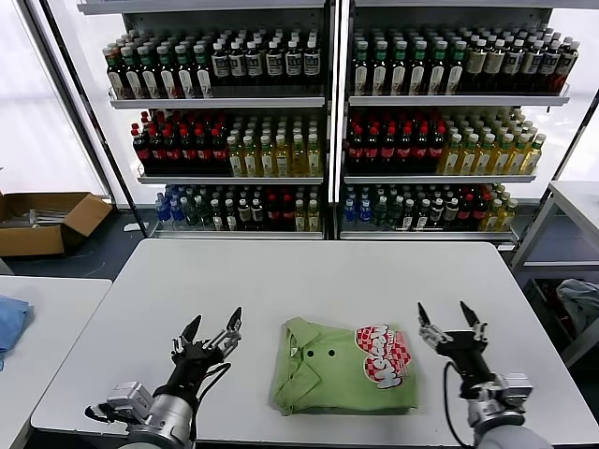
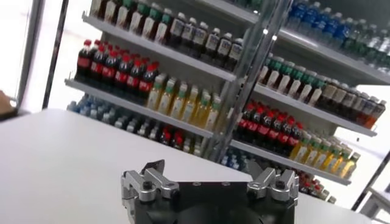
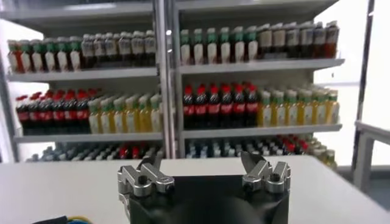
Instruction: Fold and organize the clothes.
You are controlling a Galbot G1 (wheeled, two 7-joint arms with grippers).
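The light green polo shirt (image 1: 343,366) lies folded on the white table (image 1: 281,281), midway between the two sets of fingers, touching neither. The left gripper (image 1: 212,337) and right gripper (image 1: 449,325) both hover with fingers spread, holding nothing. Judging by its compact shape, the robot should only square its edges, pressing down lightly so the thin fabric doesn't bunch.

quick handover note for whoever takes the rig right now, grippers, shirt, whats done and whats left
Left gripper: open, empty, raised over the table, left of the shirt.
Right gripper: open, empty, raised to the right of the shirt.
Shirt: green polo, lying between the grippers near the table's front edge, folded into a compact rectangle with collar and checkered print facing up.
Done: folding looks complete.
Left: probably only tidying or placing it; neither gripper touches it.
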